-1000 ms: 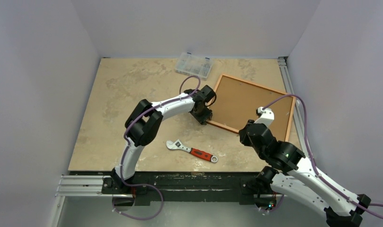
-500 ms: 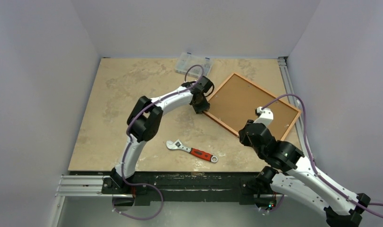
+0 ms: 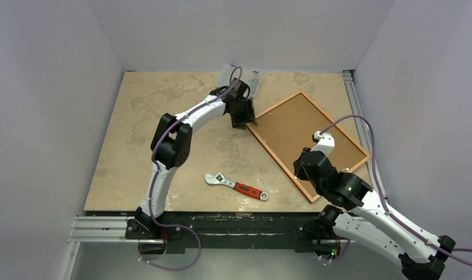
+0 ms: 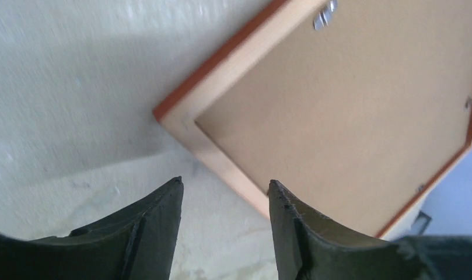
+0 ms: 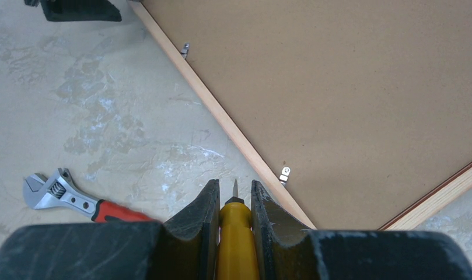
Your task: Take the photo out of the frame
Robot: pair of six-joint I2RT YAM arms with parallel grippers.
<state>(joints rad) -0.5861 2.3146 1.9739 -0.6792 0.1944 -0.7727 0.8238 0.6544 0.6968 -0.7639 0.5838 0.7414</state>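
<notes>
The red-orange wooden frame (image 3: 278, 158) lies face down, turned diagonally on the right of the table. Its brown backing board (image 3: 308, 140) faces up and hides the photo. My left gripper (image 3: 245, 116) is open and empty at the frame's left corner. In the left wrist view that gripper (image 4: 224, 184) stands just short of the corner (image 4: 163, 114), with the right finger over the frame's edge. My right gripper (image 3: 307, 167) is at the frame's near edge. In the right wrist view it (image 5: 233, 189) is shut on a yellow-handled screwdriver (image 5: 236, 233), tip pointing at the frame's rail (image 5: 221, 119).
A red-handled adjustable wrench (image 3: 236, 186) lies near the front middle and also shows in the right wrist view (image 5: 76, 198). A clear plastic parts box (image 3: 252, 81) sits at the back, partly behind my left arm. Small metal clips (image 5: 285, 174) hold the backing. Aluminium rails (image 3: 356, 99) run along the right edge.
The frame has turned clockwise on the table, its left corner going toward the back. My left gripper moved toward the back with that corner. The right arm has barely moved.
</notes>
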